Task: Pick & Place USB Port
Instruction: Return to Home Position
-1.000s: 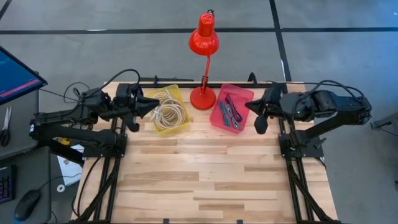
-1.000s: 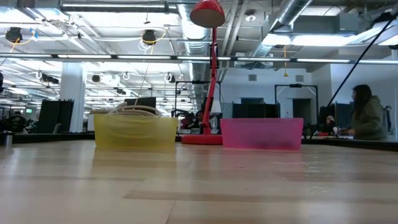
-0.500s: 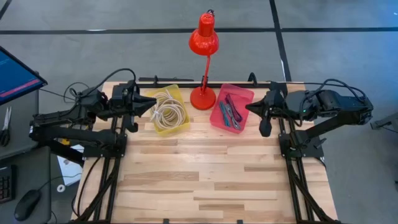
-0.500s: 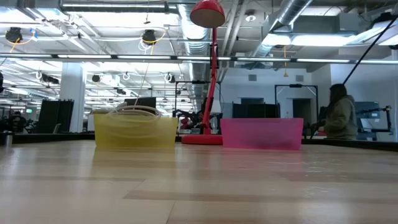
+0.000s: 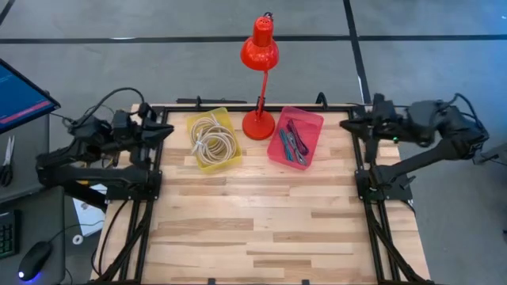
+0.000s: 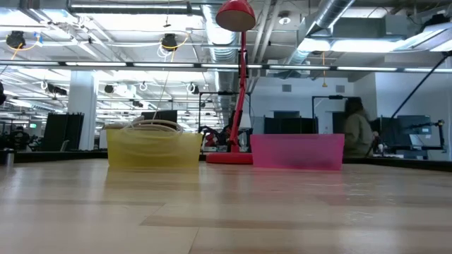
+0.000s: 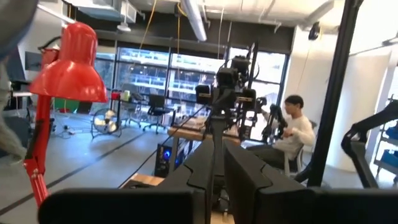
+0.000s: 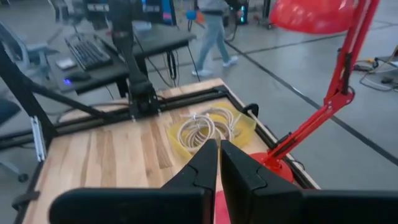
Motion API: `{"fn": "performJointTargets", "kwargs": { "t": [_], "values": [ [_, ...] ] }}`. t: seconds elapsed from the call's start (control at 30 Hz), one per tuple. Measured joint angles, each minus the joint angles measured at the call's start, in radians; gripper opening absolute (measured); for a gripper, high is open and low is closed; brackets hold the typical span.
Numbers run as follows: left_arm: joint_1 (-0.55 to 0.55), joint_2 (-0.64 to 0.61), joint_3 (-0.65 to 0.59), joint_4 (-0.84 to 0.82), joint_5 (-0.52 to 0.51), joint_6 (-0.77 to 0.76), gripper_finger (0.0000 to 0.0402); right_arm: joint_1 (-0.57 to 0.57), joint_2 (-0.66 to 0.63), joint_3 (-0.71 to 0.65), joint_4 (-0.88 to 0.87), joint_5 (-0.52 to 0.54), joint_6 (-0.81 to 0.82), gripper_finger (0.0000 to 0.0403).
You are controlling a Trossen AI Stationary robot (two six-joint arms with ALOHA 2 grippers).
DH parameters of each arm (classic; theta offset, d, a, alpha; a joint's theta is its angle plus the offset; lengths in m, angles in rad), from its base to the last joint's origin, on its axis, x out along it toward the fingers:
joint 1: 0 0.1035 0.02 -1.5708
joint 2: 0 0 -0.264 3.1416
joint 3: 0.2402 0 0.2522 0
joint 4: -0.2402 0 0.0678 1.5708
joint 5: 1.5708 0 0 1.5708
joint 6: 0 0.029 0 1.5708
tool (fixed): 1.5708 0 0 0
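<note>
Left hand point(image 5: 161, 131), at the surface's 10 o'clock edge, and right hand point(image 5: 355, 127), at 2 o'clock, are both pressed together and empty. The risk looks slight: a folding arm might nudge its nearby bin. The yellow bin point(image 5: 192, 125), at 11 o'clock, holds pale coils point(image 5: 212, 141). The pink bin point(image 5: 315, 120), at 1 o'clock, holds dark-pink cables point(image 5: 293, 144).

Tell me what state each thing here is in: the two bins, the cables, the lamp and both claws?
yellow bin: upright, holding cables.
light brown cables: coiled, lying in the yellow bin.
pink bin: upright, holding cables.
dark and pink cables: lying in the pink bin.
red lamp: upright between the bins; lit or not, cannot tell.
left gripper: shut, empty.
right gripper: shut, empty.
</note>
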Motion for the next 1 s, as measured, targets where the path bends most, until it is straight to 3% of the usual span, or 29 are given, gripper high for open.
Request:
{"fn": "performJointTargets", "kwargs": {
  "t": [0.17,0.6,1.0],
  "values": [
    [0.000,-0.102,-0.057,-0.006,0.000,-0.003,0.0032,0.000,-0.088,-0.052,0.035,0.001,0.002,0.0012],
    [0.000,-0.328,-0.161,-0.009,0.000,-0.027,0.0032,0.000,-0.372,-0.436,0.273,0.001,0.097,0.0012],
    [0.000,-0.422,-0.216,-0.046,0.000,-0.027,0.0032,0.000,-0.627,-0.563,0.322,-0.024,0.078,0.0012]
  ]
}}
